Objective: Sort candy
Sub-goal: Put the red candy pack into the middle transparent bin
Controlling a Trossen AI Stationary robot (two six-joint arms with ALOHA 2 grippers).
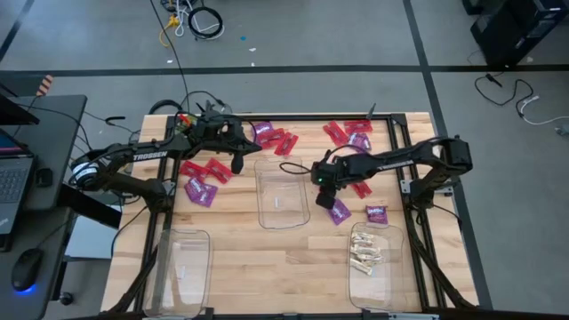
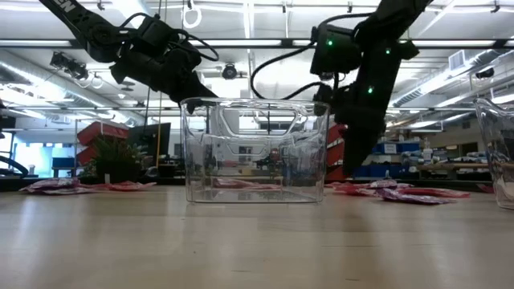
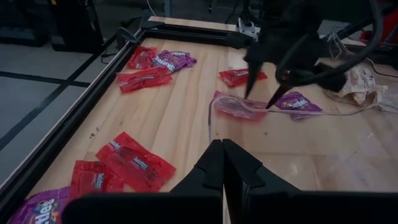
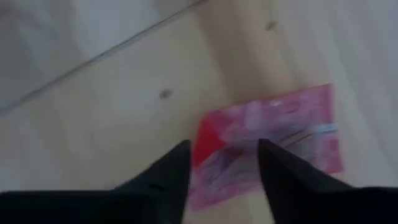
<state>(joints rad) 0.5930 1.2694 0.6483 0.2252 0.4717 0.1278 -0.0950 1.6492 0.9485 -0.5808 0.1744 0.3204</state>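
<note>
Shiny red packets and purple packets lie flat on the table's far half, with more red ones in the left wrist view. Whitish-cream pieces lie in the near right bin. My right gripper is open and points down just over a purple-pink packet, also seen as the packet beside the middle bin. Its fingers straddle the packet's edge. My left gripper is shut and empty, raised over the middle bin's far left corner.
A clear middle bin stands between the two grippers. A clear bin sits at the near left and another at the near right. More packets lie at the far right. Bare wood shows between the near bins.
</note>
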